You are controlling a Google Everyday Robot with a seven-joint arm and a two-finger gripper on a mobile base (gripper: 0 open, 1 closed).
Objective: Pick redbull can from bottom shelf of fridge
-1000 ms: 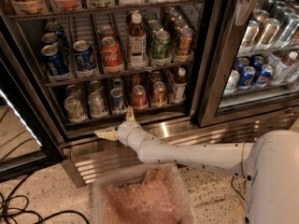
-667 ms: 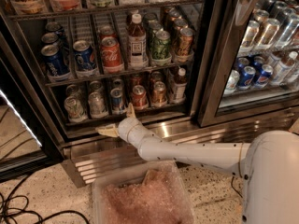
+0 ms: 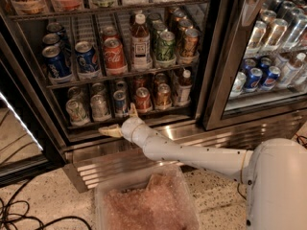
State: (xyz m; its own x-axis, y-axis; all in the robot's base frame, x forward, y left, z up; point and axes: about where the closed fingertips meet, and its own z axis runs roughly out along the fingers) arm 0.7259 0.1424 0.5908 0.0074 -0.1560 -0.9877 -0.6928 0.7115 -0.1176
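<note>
The redbull can (image 3: 120,101) is slim, blue and silver, and stands in the middle of the bottom shelf (image 3: 91,124) of the fridge (image 3: 213,75). Silver cans stand to its left, a red-orange can (image 3: 142,98) to its right. My gripper (image 3: 121,120) is open and empty, just in front of and slightly below the shelf's front edge, right under the redbull can. One finger (image 3: 109,131) points left, the other points up toward the can. The white arm (image 3: 192,156) reaches in from the lower right.
The rack above holds Pepsi cans (image 3: 55,61), a Coke can (image 3: 114,55) and a bottle (image 3: 140,41). A small bottle (image 3: 183,86) ends the bottom row. A clear bin (image 3: 144,202) sits on the floor under the arm. The ribbed steel base (image 3: 103,166) and cables (image 3: 19,217) are lower left.
My gripper has moved forward a little, closer to the bottom shelf's front edge and the redbull can. The cans have not moved.
</note>
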